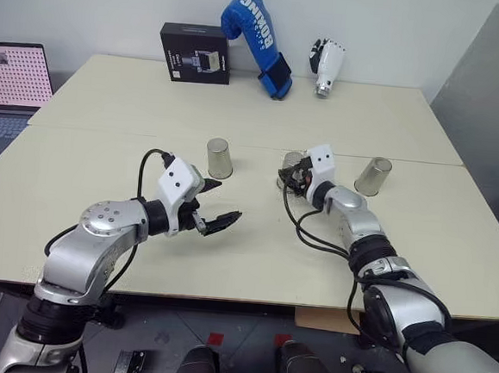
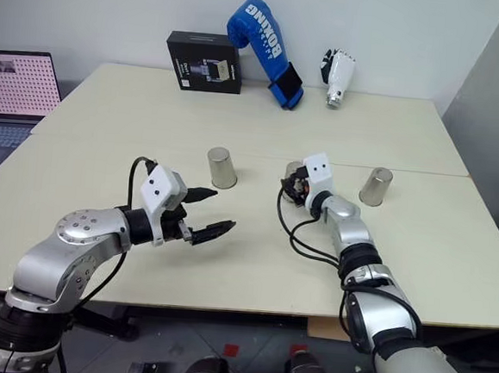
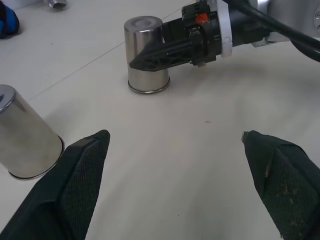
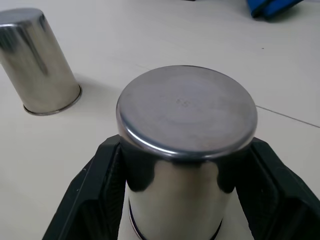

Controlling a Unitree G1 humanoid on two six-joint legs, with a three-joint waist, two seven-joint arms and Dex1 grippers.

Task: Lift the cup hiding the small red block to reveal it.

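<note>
Three silver cups stand upside down in a row on the cream table point(image 1: 151, 118). My right gripper point(image 1: 292, 178) is shut on the middle cup point(image 4: 186, 145), with a black finger point(image 4: 95, 190) on each side of its wall. In the left wrist view this cup point(image 3: 145, 55) has its rim resting on the table. The left cup point(image 1: 220, 158) and the right cup point(image 1: 374, 176) stand free. My left gripper point(image 1: 222, 200) hovers open and holds nothing, in front of the left cup and apart from it. The small red block is hidden.
Along the table's far edge are a black box point(image 1: 195, 53), a blue boxing glove point(image 1: 257, 36) and a white and black glove point(image 1: 328, 65). A laptop point(image 1: 12, 77) sits off the far left corner. A seam point(image 1: 107, 132) runs across the table behind the cups.
</note>
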